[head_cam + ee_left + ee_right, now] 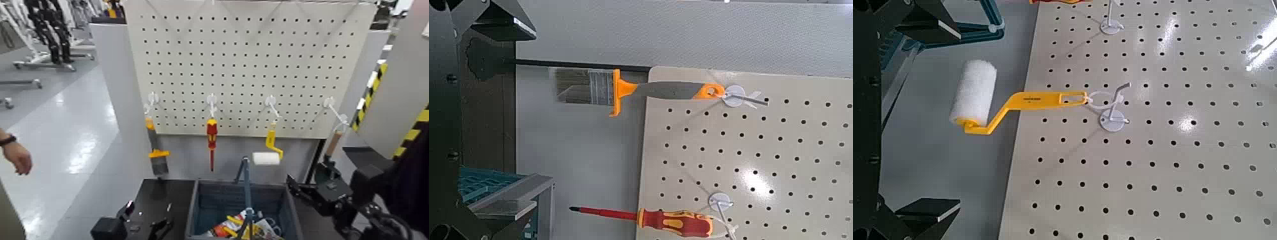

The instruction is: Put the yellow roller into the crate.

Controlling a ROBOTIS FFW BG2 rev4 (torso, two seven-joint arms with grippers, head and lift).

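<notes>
In the head view, our yellow-handled paint roller with the white sleeve hangs from a white pegboard hook, above the dark blue-grey slatted plastic crate. We judge this the approach: next, bring our right gripper in, grasp and unhook. It reaches forward beside the crate, jaws apart and empty; our left gripper waits low opposite, also spread.

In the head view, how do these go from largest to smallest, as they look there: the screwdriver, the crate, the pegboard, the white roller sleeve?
1. Pegboard
2. Crate
3. Screwdriver
4. White roller sleeve

The crate looks clearly smaller than the pegboard.
</notes>
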